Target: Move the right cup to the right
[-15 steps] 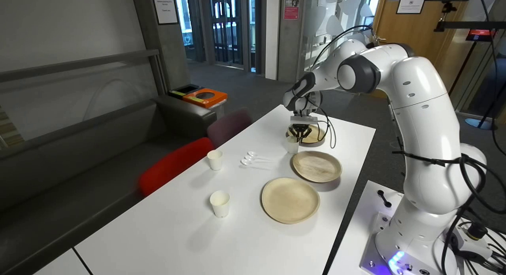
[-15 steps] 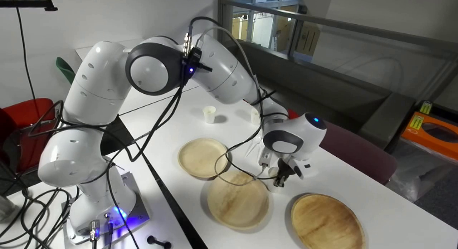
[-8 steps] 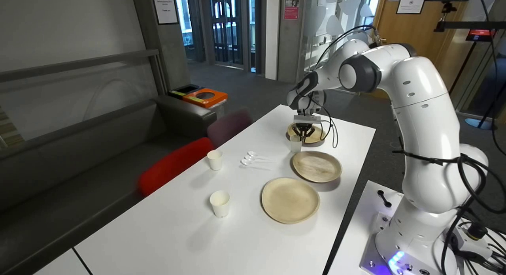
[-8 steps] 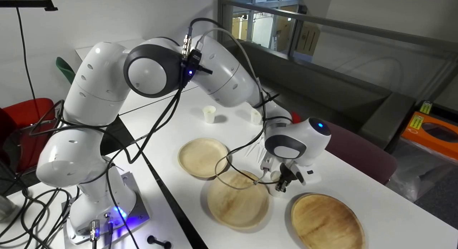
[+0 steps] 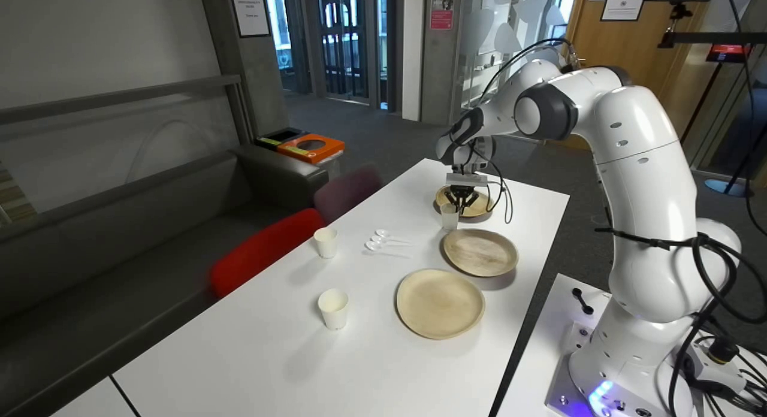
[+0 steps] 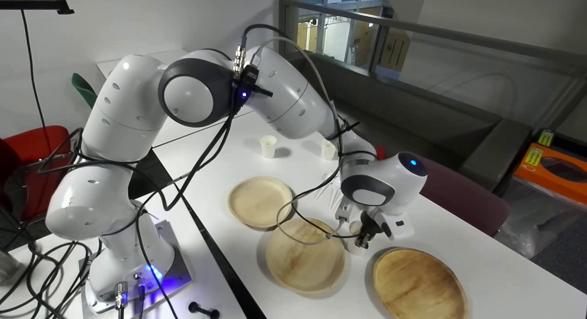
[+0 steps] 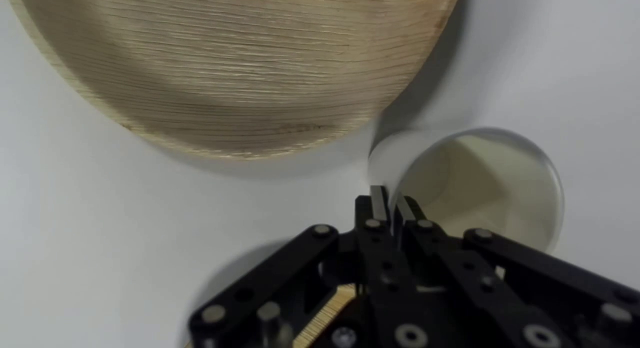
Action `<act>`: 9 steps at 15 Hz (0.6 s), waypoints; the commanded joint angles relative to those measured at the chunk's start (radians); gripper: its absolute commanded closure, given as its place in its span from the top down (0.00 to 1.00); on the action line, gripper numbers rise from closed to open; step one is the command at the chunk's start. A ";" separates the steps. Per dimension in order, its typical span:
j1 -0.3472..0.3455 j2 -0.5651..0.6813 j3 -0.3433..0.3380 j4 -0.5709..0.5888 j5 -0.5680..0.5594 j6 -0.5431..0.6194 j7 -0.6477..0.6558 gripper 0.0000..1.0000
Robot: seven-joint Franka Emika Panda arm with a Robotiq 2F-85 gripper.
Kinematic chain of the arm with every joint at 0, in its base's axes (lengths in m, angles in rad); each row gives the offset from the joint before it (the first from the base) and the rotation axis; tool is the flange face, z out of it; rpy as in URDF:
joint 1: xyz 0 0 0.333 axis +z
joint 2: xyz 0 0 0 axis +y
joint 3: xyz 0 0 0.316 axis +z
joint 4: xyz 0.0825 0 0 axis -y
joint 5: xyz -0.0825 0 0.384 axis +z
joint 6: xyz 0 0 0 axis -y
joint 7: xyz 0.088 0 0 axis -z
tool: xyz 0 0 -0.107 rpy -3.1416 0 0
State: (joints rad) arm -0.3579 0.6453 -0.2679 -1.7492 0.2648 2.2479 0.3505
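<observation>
The right cup is small and white and upright at the far part of the table. It also shows in an exterior view, partly hidden by the gripper. In the wrist view I look down into the cup. My gripper is shut on the cup's wall, one finger inside and one outside the rim. In both exterior views the gripper points down at the cup's rim. I cannot tell whether the cup touches the table.
Two like cups stand farther along the table. Tan plates lie near the held cup; one plate is close beside it in the wrist view. White plastic cutlery lies on the table. Cables hang from the arm.
My gripper and the held cup have moved together a short way to the right in both exterior views, toward the plate at the far table end. The other cups and the plates have not moved.
</observation>
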 commanded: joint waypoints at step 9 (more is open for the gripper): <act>-0.036 0.051 0.006 0.046 0.021 0.001 -0.016 0.66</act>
State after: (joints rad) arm -0.3797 0.6849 -0.2680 -1.7240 0.2654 2.2479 0.3505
